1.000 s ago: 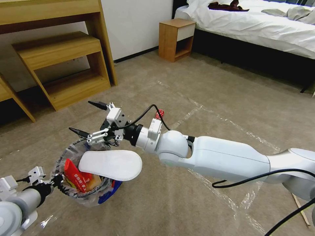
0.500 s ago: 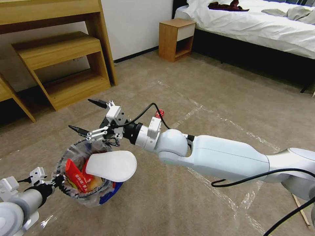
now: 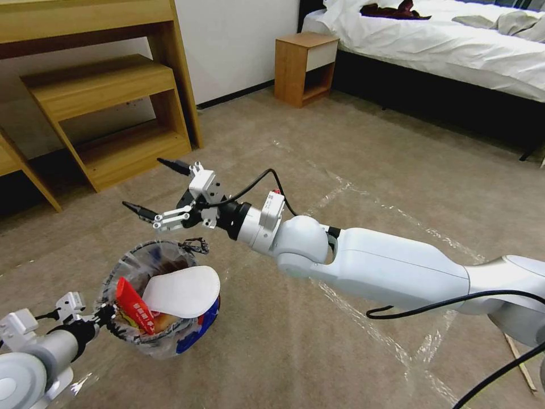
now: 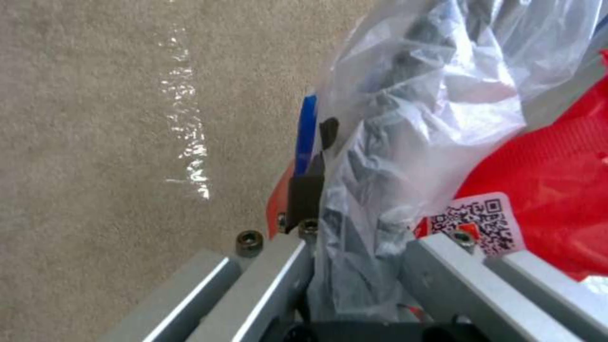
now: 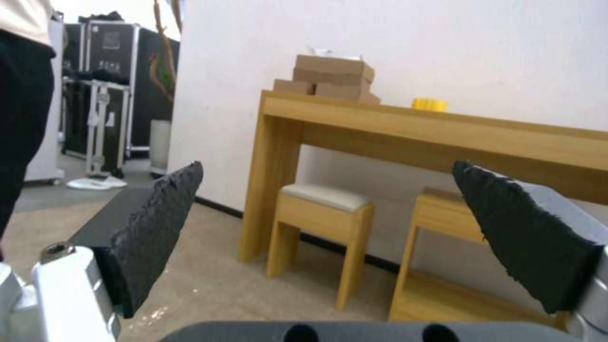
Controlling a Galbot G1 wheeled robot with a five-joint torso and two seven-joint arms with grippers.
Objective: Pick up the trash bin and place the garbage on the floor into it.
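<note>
While clamped on the bag-lined rim of the trash bin (image 3: pixel 170 335) above the floor (image 3: pixel 352 165), left gripper (image 3: pixel 101 314) at lower left; white insole (image 3: pixel 181 291) and red wrapper (image 3: pixel 134 305) inside; right gripper (image 3: pixel 152 188) above, fingers spread, empty

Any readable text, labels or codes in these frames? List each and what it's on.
No words can be read.
QR-code label on the red wrapper in the trash bin: codes visible, small print too blurred.
Pale print on the same wrapper, head view: too small.
Sticker on the right gripper wrist: illegible.
</note>
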